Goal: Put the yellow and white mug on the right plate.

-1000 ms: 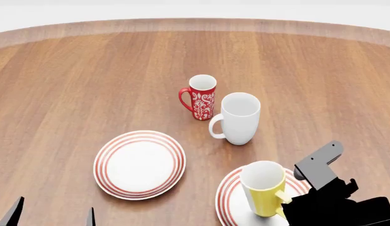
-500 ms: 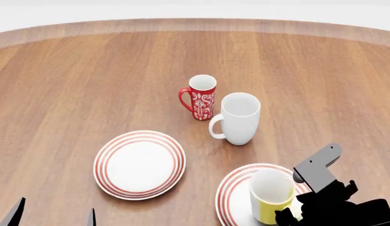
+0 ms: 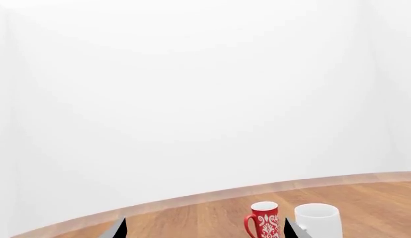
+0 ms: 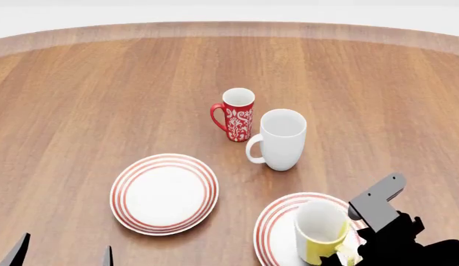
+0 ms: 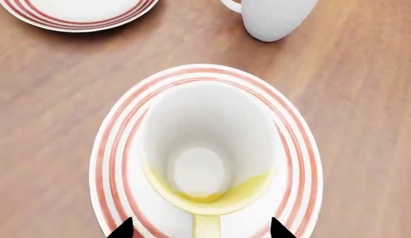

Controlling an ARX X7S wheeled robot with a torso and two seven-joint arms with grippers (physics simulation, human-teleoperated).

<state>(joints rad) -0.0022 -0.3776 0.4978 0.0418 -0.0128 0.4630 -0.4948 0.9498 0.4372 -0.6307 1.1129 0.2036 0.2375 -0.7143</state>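
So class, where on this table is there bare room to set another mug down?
Free: the left plate, and the wood beyond the red mug. Crowded: the white mug stands close by the red one, and the yellow and white mug fills the right plate.

mugs: 3 – yellow and white mug (image 4: 318,233) at 5 o'clock, white mug (image 4: 280,138), red mug (image 4: 237,113) nr centre
plates: 2 – right plate (image 4: 273,233) at 5 o'clock, left plate (image 4: 164,193) at 7 o'clock
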